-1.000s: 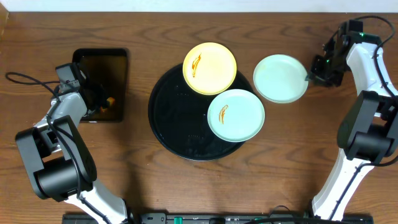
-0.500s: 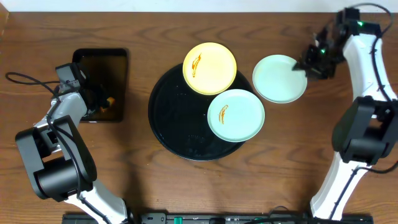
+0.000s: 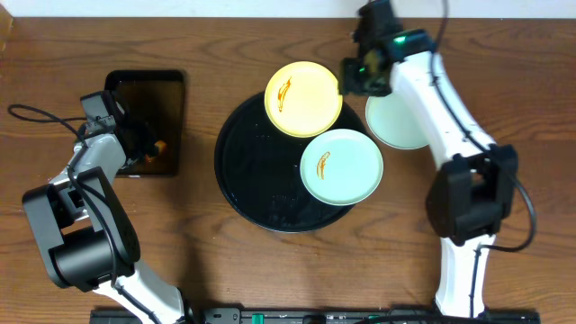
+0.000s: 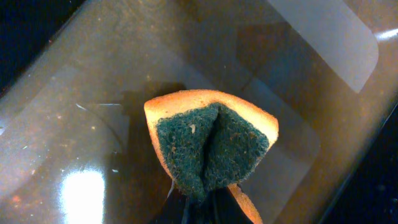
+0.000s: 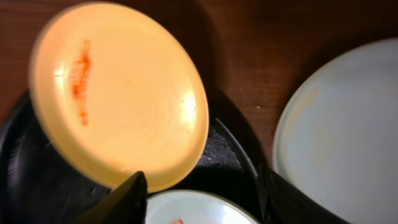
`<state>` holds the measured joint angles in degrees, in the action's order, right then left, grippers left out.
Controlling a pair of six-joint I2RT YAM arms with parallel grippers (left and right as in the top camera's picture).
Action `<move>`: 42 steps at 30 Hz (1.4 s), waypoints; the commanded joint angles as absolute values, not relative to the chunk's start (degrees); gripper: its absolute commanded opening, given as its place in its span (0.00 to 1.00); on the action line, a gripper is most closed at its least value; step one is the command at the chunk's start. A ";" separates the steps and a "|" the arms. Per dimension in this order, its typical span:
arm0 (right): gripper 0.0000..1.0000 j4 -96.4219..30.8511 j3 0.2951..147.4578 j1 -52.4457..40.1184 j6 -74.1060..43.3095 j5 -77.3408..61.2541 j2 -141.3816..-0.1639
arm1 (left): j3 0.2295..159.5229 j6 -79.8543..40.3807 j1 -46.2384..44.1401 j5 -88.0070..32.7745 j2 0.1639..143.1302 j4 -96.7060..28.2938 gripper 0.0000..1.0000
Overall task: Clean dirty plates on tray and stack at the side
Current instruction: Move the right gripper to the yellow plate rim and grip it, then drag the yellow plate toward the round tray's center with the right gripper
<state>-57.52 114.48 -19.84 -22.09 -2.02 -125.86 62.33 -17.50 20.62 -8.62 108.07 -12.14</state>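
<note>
White arm (image 3: 430,79) stretches to the yellow plate (image 3: 303,97), right claw (image 5: 202,198) released; left claw (image 4: 199,208) clenches sponge (image 4: 211,143).

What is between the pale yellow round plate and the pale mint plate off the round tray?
In the overhead view the open right gripper hangs over that gap; the right wrist view shows bare wooden table and the large round black tray's rim.

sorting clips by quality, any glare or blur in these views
Left wrist: sharp on the orange sponge with green scouring face, bright glare patches on the glossy rectangular black tray. Right wrist: pale yellow round plate looks soft, slightly blurred. Overhead: even light, right arm motion-blurred.
</note>
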 commanded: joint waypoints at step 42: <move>0.01 -49.39 114.76 -25.23 -23.27 -17.30 -132.77 | 62.11 -16.08 20.86 -11.55 102.04 -11.64 0.07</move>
<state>-49.65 114.48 -24.51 -26.00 -12.47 -136.25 62.24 -17.30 20.62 -10.63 106.72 -11.79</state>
